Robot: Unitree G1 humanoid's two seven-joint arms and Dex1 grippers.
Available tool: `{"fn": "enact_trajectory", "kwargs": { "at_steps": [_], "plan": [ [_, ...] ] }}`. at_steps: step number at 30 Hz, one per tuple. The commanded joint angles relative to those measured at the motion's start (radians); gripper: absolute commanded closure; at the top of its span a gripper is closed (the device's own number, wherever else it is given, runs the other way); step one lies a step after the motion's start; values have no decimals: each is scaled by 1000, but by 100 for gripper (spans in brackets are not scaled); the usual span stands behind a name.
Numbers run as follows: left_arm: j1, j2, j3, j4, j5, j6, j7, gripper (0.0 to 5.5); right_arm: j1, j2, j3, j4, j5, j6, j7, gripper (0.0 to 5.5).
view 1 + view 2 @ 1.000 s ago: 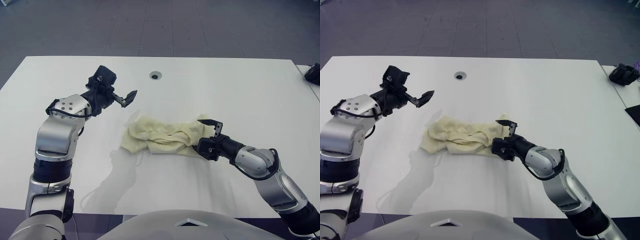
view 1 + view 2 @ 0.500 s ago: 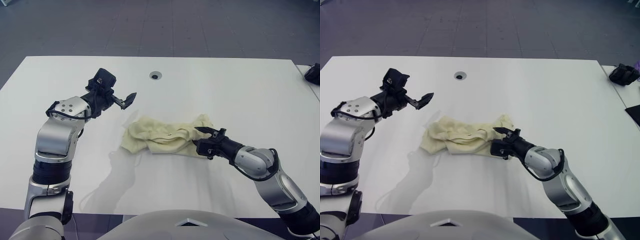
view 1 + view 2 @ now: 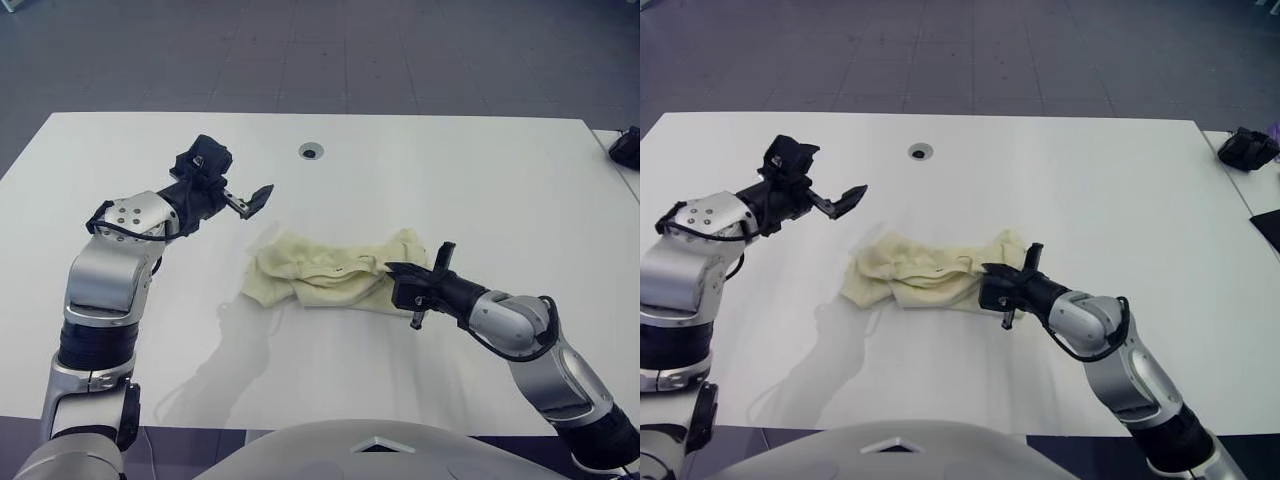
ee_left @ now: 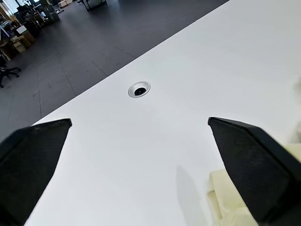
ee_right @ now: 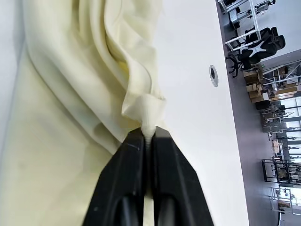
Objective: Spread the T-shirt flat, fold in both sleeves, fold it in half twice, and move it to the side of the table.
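A pale yellow T-shirt (image 3: 330, 272) lies crumpled in a long bunch near the middle of the white table (image 3: 480, 180). My right gripper (image 3: 394, 270) sits low at the bunch's right end, shut on a small fold of the T-shirt (image 5: 84, 70); the right wrist view has the cloth pinched between the two black fingertips (image 5: 146, 134). My left gripper (image 3: 258, 195) hangs above the table, to the left of and behind the bunch. It is open and holds nothing, its fingers (image 4: 254, 165) wide apart, with a corner of the T-shirt (image 4: 225, 197) below it.
A round cable hole (image 3: 311, 151) is in the table behind the shirt. A dark object (image 3: 626, 147) rests on a neighbouring surface at the far right. Bare tabletop lies on all sides of the bunch.
My right gripper, open beside the shirt's right end a second ago, has turned and closed on a fold of the cloth. The left arm has hardly moved.
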Motion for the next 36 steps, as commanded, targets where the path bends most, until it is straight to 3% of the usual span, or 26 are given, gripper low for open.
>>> {"fn": "enact_trajectory", "kwargs": {
  "at_steps": [1, 8, 18, 36],
  "plan": [
    [65, 82, -23, -70, -33, -49, -130, 10, -27, 21, -34, -7, 17, 0, -11, 548],
    [208, 214, -41, -162, -90, -40, -314, 10, -21, 30, -38, -9, 8, -3, -18, 548],
    [176, 196, -200, -127, -7, -37, -296, 10, -45, 35, -46, 0, 9, -5, -15, 548],
    [107, 146, -331, -5, 105, -66, -284, 309, -51, 36, -43, 3, -5, -5, -15, 548]
  ]
}}
